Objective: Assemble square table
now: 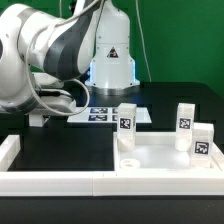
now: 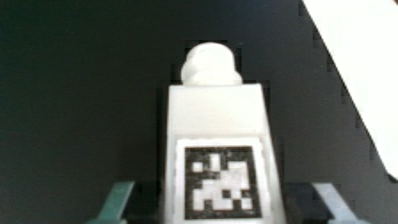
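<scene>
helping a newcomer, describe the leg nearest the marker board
Find the white rimmed slab on the black table. Of three upright legs at it, this leg stands alone at the exterior view's left, beside the marker board; the others pair up.

My arm point(image 1: 45, 55) in glossy white rounded shells, dark grey-black bands at the joints, a thin white cable looping beneath, white base point(image 1: 110, 60) bearing a triangular warning sticker, two grey-teal fingertips point(image 2: 118, 203)

A leg point(image 2: 217, 140) lies flat on the bench point(image 2: 80, 90) between the fingers point(image 2: 116, 205) of the tool point(image 2: 217, 205), its end pointing away from it.
</scene>
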`<state>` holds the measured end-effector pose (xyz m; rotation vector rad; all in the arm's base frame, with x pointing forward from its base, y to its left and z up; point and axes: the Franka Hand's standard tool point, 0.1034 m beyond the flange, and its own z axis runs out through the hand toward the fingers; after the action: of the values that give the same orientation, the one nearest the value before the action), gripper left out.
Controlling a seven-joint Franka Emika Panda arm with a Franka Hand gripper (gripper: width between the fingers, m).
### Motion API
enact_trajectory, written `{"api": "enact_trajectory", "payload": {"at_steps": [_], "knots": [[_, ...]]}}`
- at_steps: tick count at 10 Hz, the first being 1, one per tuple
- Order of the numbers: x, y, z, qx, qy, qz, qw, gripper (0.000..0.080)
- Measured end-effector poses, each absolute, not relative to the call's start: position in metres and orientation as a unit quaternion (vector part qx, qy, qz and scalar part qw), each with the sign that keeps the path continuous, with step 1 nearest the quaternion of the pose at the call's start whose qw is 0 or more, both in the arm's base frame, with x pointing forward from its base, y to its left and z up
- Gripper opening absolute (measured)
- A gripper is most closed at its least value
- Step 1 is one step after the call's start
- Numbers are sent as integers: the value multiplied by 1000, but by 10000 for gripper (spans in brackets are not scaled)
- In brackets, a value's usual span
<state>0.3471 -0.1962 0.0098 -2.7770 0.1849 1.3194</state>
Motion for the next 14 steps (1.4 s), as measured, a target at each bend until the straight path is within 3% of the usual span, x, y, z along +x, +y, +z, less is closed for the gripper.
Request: {"api": "enact_trajectory", "payload": {"at_steps": [6, 9, 10, 11, 12, 14], "knots": [[350, -195, 15, -900, 59, 431, 32, 288], [388, -174, 73, -912, 52, 405, 50, 288], [388, -177, 79, -914, 55, 399, 52, 288], [382, -194, 66, -932, 48, 356, 43, 288], [378, -193, 66, -939, 52, 336, 43, 288], [407, -178, 68, -976, 45, 211, -1, 289]]}}
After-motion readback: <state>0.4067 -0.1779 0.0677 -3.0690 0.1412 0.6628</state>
